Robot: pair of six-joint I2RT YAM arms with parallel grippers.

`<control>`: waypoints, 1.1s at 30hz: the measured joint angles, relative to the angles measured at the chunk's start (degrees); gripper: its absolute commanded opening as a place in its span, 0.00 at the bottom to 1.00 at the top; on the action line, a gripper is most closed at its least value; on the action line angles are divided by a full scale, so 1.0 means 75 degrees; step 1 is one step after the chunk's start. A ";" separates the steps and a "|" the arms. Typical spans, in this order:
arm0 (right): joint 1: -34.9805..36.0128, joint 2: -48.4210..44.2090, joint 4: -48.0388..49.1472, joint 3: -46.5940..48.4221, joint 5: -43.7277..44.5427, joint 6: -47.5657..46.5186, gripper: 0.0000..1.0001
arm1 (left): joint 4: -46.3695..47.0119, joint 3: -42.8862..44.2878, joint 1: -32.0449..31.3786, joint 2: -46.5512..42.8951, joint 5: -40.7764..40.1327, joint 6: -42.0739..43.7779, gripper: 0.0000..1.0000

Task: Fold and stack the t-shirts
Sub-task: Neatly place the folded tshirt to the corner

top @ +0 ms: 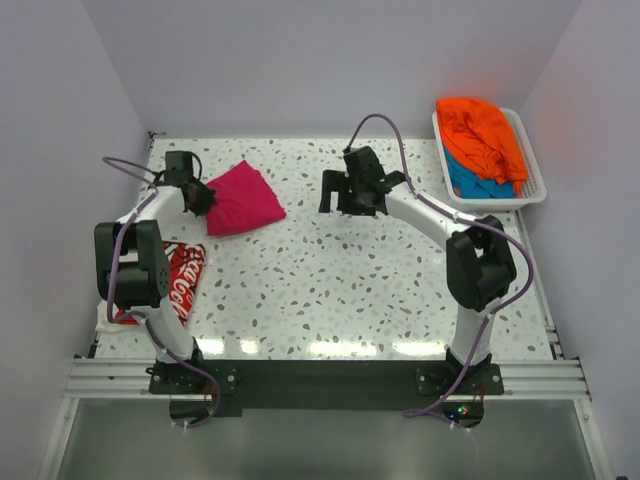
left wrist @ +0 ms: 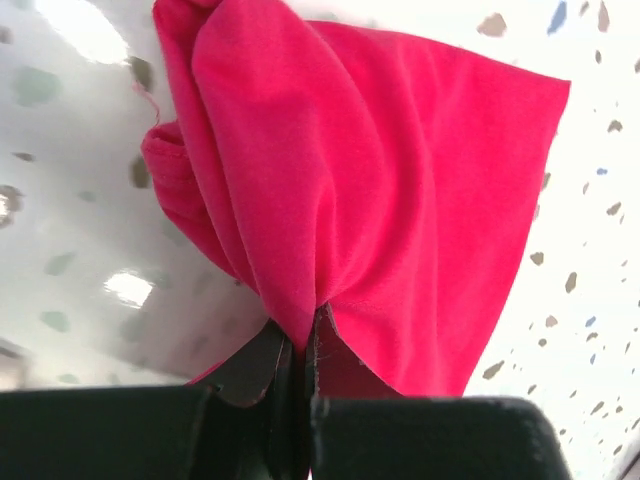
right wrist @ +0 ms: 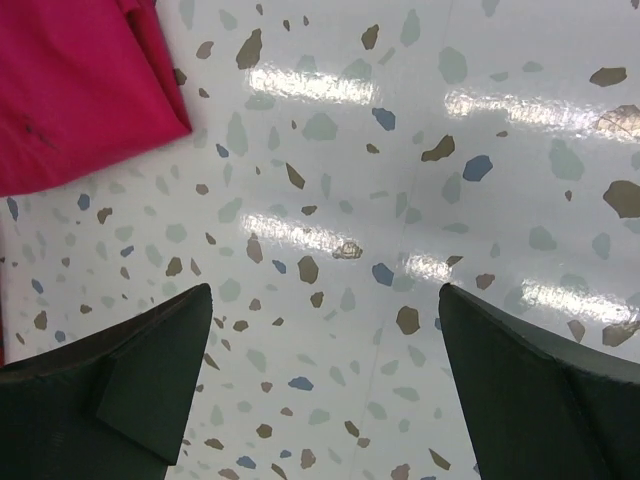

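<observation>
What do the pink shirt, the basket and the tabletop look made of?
Pink shirt: soft knit cloth, likely cotton jersey, matte; it gathers into loose folds and shows a stitched hem. Basket: white plastic by the look, smooth, with slatted walls. Tabletop: hard, glossy, terrazzo-patterned surface; lamps mirror in it. Stone or laminate, cannot tell.

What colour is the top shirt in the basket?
The top shirt is orange, over a teal-blue shirt; best seen in the top external view.
</observation>
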 measured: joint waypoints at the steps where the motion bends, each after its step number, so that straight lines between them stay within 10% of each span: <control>1: 0.0050 0.0000 0.0003 -0.0035 0.0000 0.0000 0.99 | 0.0006 -0.0035 0.0152 0.0000 0.0000 -0.0058 0.00; 33: 0.0137 -0.0178 0.0047 -0.0175 0.0006 0.0003 0.99 | -0.0219 -0.0493 0.1527 -0.0801 -0.0058 -0.0970 0.00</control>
